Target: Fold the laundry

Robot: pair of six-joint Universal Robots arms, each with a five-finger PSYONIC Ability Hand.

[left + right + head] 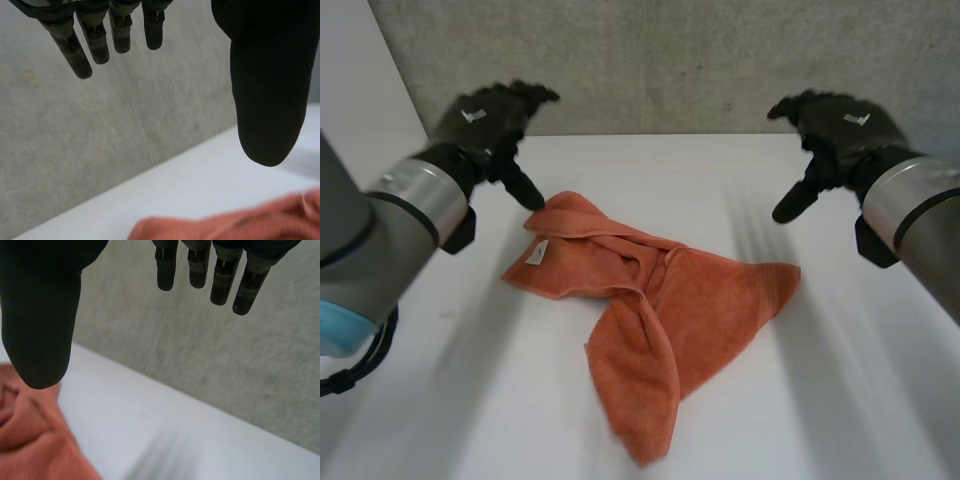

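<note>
The fingers point(82, 55) of the left hand point(485, 118) hang straight and spread, with the thumb well apart from them, and hold nothing. The right hand point(840, 125) is the same, its fingers point(240, 290) extended and empty. Both hover over the far edge of the counter point(860, 400). The left hand is toward the far-left corner, its thumb tip near the closest lump of the orange towel point(665, 300). The right hand is toward the far-right corner, apart from the cloth.

The towel lies crumpled in the middle of the counter, twisted at its centre. One lobe reaches toward the left edge, one toward the right, and a tail points at the near edge. It looks like light, soft terry, limp and grippy rather than slippery. It will likely sag and drag when lifted, so pinching two hemmed corners should spread it best.

A small white tag point(536, 253) sits on the left lobe; no writing on it can be read.
</note>
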